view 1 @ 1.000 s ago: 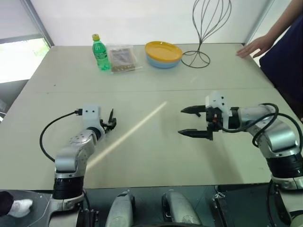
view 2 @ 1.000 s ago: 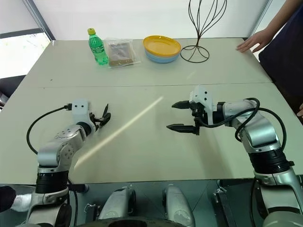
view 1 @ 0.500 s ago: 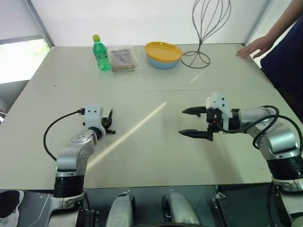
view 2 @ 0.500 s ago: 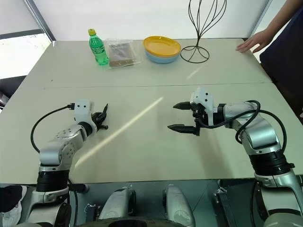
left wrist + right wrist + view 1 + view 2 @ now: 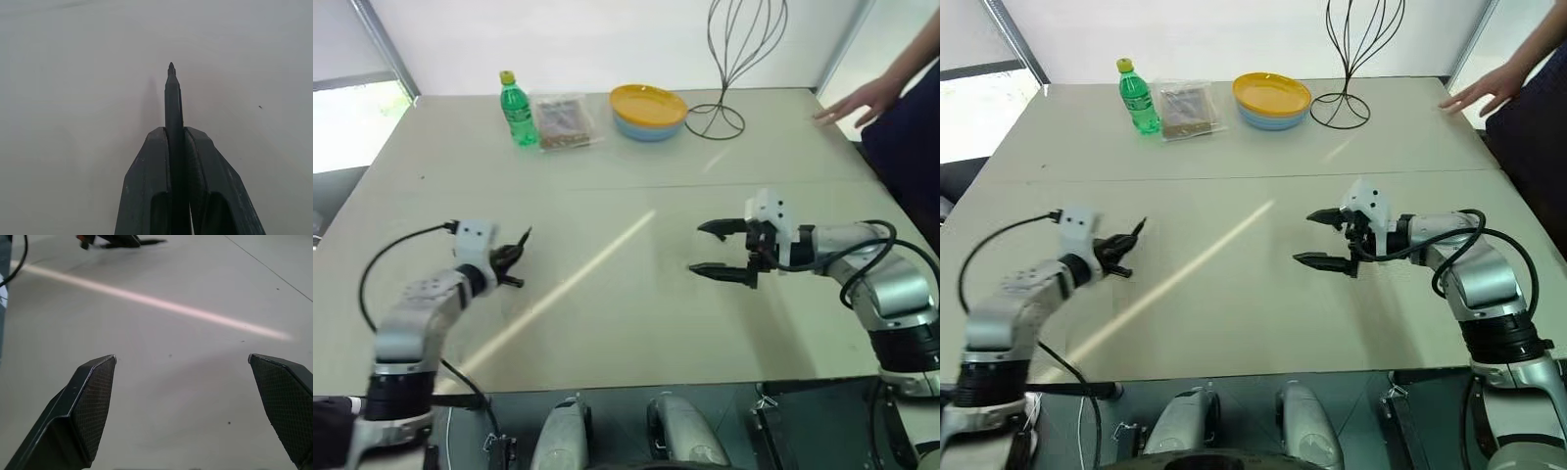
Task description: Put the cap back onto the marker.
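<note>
Item 1. Left end effector (image 5: 176, 147): clenched on the marker (image 5: 172, 98), both fingers pressed against the barrel. The marker runs out past the fingertips, its pointed tip bare and aimed ahead, and is held off the surface (image 5: 626, 323).

Item 2. Right end effector (image 5: 715, 250): released, jaws spread wide with nothing between them. It hangs above the surface on the robot's right, pointing toward the left arm, well apart from the marker.

Item 3. Cap: cannot be made out; it sits neither on the marker's tip nor in the right end effector.

Item 4. Background, far edge of the surface: green bottle (image 5: 518, 108), clear packet (image 5: 563, 121) just beside it, yellow plate (image 5: 649, 103) stacked on a blue one, black wire stand (image 5: 729, 69). A person's hand (image 5: 854, 101) rests at the far right corner.

Status. Done, judging by the grasp: marker picked up and secured. Left: cap to be located and taken by the free right end effector, the two parts lined up along one axis, and the cap pressed over the tip. The task appears to be at an early stage.
</note>
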